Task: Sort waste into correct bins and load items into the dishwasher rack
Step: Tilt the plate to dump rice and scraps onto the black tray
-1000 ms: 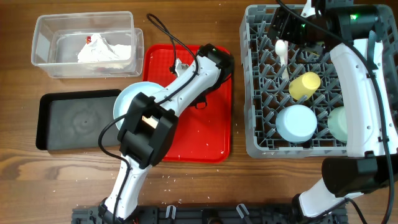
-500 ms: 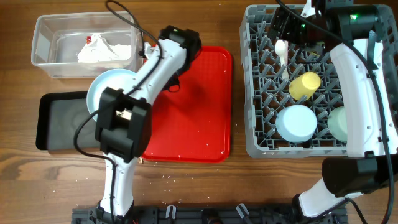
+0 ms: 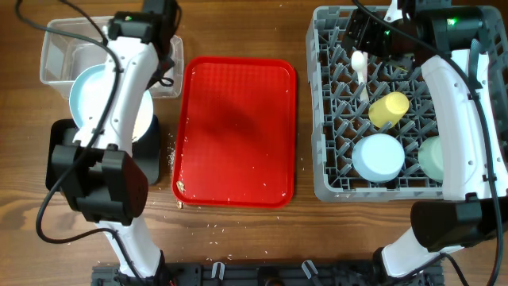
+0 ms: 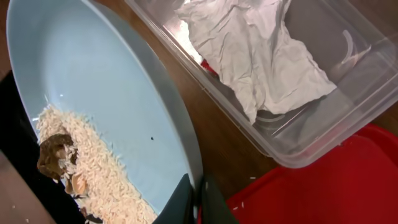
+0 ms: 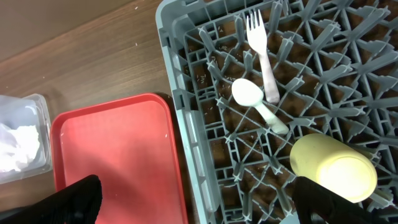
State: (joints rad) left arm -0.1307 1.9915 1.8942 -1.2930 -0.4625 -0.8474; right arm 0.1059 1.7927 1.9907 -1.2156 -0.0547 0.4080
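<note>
Left gripper (image 4: 196, 200) is clamped on the rim of the light-blue plate (image 4: 93, 68). I'm holding the plate over the near wall of the clear tub (image 4: 348, 87) and the far end of the black tray (image 3: 61, 133). From overhead it reads nearly round. Rice (image 4: 106, 180) and brown scraps (image 4: 56, 155) sit on the side toward the black tray. The napkin (image 4: 249, 56) lies crumpled in the tub. Right gripper (image 5: 200, 199) hovers over the rack (image 5: 186, 124), fingers spread wide, nothing held. Below it the fork (image 5: 261, 46) and spoon (image 5: 249, 93) lie flat at different slants, heads toward the rack's far edge.
</note>
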